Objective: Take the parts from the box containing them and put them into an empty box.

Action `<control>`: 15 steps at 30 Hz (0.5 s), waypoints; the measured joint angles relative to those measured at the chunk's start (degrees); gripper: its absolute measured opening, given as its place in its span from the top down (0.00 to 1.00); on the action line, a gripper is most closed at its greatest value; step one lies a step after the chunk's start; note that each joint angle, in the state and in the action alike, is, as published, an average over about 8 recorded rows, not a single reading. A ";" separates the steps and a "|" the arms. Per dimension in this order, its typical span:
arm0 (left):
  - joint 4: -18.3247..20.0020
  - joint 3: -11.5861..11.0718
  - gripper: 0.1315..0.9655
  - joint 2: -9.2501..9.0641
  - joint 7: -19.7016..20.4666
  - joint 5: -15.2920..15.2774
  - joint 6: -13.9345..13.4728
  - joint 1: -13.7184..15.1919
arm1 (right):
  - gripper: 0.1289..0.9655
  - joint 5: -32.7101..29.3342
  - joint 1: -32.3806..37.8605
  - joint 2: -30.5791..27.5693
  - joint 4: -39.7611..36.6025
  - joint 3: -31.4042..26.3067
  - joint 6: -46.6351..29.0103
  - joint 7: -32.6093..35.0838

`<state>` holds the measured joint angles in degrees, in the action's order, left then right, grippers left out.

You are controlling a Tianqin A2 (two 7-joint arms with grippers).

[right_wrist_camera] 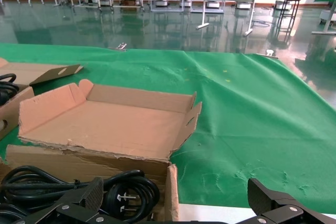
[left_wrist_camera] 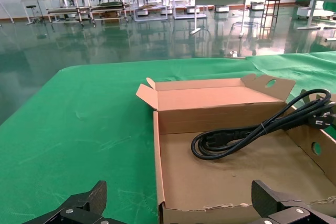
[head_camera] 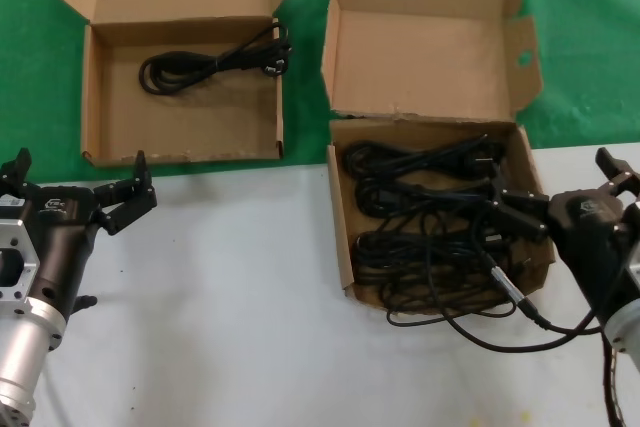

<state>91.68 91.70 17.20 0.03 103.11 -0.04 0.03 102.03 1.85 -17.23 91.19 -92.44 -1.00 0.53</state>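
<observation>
The right gripper [head_camera: 528,209], fingers spread, is waiting still above the full box's right edge. The left gripper [head_camera: 78,187] is waiting spread-fingered before the other box [head_camera: 92,97], which is holding one cord [head_camera: 210,62].

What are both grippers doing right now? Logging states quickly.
Left gripper: open, empty, before the box with one cord.
Right gripper: open, empty, over the full box.
</observation>
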 joint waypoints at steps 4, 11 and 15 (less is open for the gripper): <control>0.00 0.00 0.00 0.00 0.00 0.00 0.00 0.00 | 0.00 0.00 0.00 0.00 0.00 0.00 0.00 0.00; 0.00 0.00 0.00 0.00 0.00 0.00 0.00 0.00 | 0.00 0.00 0.00 0.00 0.00 0.00 0.00 0.00; 0.00 0.00 0.00 0.00 0.00 0.00 0.00 0.00 | 0.00 0.00 0.00 0.00 0.00 0.00 0.00 0.00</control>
<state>91.68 91.70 17.20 0.03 103.11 -0.04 0.03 102.03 1.85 -17.23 91.19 -92.44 -1.00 0.53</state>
